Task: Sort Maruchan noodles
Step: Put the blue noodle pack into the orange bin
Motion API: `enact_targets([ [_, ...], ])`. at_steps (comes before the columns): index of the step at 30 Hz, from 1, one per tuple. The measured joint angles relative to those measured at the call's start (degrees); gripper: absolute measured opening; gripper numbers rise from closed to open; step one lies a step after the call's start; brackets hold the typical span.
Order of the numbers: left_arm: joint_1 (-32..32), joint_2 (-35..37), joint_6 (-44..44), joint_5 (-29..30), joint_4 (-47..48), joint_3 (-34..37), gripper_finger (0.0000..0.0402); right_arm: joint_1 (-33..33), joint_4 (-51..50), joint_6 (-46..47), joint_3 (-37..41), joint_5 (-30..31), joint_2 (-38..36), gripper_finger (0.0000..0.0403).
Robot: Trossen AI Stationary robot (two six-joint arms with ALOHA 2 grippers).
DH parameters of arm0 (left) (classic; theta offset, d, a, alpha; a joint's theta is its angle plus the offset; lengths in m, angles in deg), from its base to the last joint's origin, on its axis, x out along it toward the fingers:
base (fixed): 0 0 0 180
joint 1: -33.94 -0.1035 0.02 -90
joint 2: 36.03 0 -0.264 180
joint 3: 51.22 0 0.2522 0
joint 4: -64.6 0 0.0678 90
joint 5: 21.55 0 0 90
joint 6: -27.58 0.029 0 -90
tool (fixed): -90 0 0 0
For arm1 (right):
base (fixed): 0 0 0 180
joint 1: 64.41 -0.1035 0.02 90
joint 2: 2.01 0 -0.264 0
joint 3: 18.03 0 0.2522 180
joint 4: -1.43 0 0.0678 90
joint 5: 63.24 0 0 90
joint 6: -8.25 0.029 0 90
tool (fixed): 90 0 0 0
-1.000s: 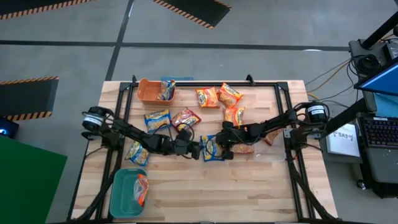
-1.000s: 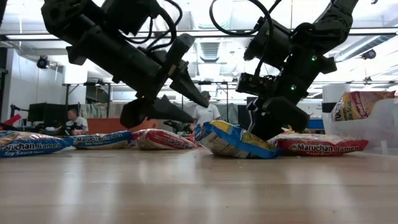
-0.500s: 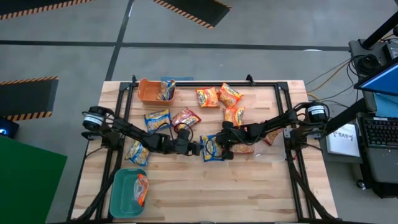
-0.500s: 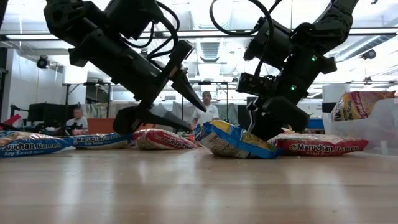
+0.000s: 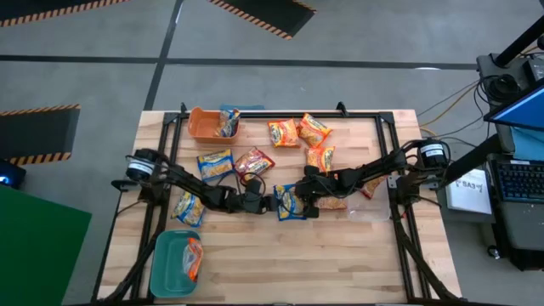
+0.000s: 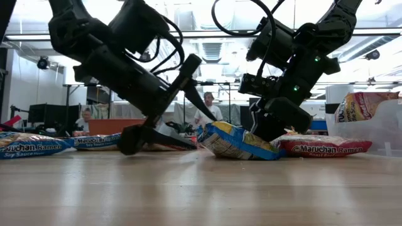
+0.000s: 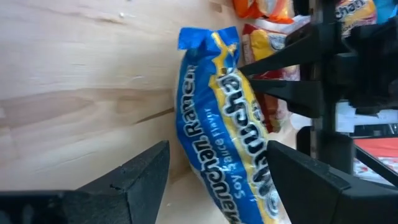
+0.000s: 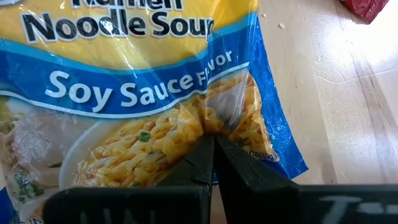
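High view: both arms meet near the middle of the wooden table (image 5: pixel 340 255). Right gripper (image 8: pixel 211 149) has its fingers shut tight on the edge of a blue-and-yellow soy sauce packet (image 5: pixel 289 201), w/ the plastic pinched between the tips. That packet sits just below frame center, one end tipped up off the wood in the low view (image 6: pixel 235 140). Left gripper (image 5: pixel 265 204) comes in from the left, right next to the same packet. Its fingers are partly open, one on each side of the packet's near end in the left wrist view (image 7: pixel 227 130), not squeezing it.

Other noodle packs:
- blue one (image 5: pixel 215 163) and red one (image 5: pixel 253 161), above and left of center
- three orange ones (image 5: pixel 304 140) in the upper middle
- a blue one (image 5: pixel 187 208) at left, by the left arm
- a red one (image 5: pixel 333 202) under the right arm

Orange bin (image 5: pixel 204 124) at upper left has a blue pack (image 5: pixel 227 123) in it. Teal bin (image 5: pixel 168 263) at lower left has an orange pack (image 5: pixel 195 257) in it.

Low view: ppl (image 6: pixel 209 108) show far back in the room.
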Motion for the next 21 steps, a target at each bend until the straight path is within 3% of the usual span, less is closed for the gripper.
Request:
enact_targets([
  [13, 0.0, -4.9, 4.6, 0.0, 0.8, -6.2, 0.0249, 0.0, 0.0, 0.2, 0.0, 0.0, 0.0, 0.0009],
  [21, 0.0, -4.9, 5.0, 0.2, 2.2, -6.6, 0.0182, 0.0, 0.1, 0.3, 0.0, 0.0, 0.0, 0.0009],
])
